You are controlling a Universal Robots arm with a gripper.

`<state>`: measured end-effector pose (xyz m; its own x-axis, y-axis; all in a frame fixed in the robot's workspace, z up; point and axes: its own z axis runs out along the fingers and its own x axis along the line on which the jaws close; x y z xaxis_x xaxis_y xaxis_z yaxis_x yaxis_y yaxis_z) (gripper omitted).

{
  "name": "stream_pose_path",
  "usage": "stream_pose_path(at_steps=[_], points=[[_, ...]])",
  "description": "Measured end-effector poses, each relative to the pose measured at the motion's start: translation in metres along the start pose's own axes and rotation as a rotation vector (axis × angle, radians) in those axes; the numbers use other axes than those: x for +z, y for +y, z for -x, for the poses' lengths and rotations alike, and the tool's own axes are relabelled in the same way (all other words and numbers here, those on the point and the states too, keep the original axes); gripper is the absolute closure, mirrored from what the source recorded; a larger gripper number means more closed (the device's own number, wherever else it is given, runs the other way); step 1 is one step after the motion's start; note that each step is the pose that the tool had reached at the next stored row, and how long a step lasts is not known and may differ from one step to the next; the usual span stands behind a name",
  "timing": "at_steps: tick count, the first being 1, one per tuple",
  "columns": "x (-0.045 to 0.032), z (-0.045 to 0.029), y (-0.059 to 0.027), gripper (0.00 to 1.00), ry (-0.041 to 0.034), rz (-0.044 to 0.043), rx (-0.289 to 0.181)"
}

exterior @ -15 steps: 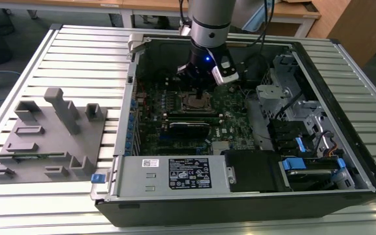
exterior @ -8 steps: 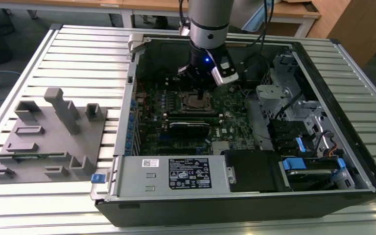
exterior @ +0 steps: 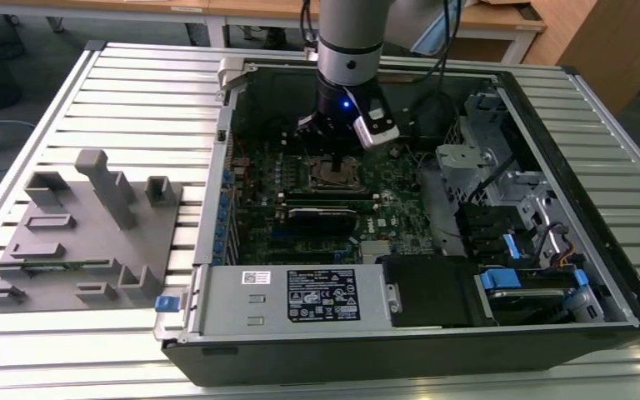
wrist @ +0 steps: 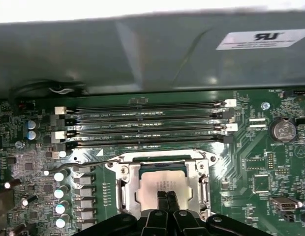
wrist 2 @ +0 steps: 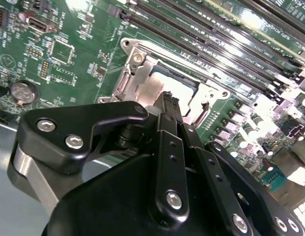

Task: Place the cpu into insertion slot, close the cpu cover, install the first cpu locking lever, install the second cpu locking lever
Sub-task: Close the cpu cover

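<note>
The jaws are pressed together with nothing between them. The gripper (wrist: 167, 197) hangs tip-down right over the cpu (wrist: 157, 181); whether it touches is unclear. The cpu lies in its socket, framed by the lowered cpu cover (wrist: 124, 189), on the motherboard (wrist: 260, 162) toward the far side of the computer case (exterior: 409, 354).

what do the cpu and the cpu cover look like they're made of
By looks, the cpu has a metal top, dull silver-grey and matte, with only soft, spread glare. The cpu cover is probably stamped sheet steel, bare and brighter silver, with sharp highlights along its thin bent edges.
</note>
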<state>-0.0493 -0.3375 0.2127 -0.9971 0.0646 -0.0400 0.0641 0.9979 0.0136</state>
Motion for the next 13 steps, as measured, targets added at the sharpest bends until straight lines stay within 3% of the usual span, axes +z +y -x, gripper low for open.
stream_pose_path(at_steps=[13], points=[[-0.0024, -0.0016, 0.0, 0.9, -0.0002, 0.0, 0.0]])
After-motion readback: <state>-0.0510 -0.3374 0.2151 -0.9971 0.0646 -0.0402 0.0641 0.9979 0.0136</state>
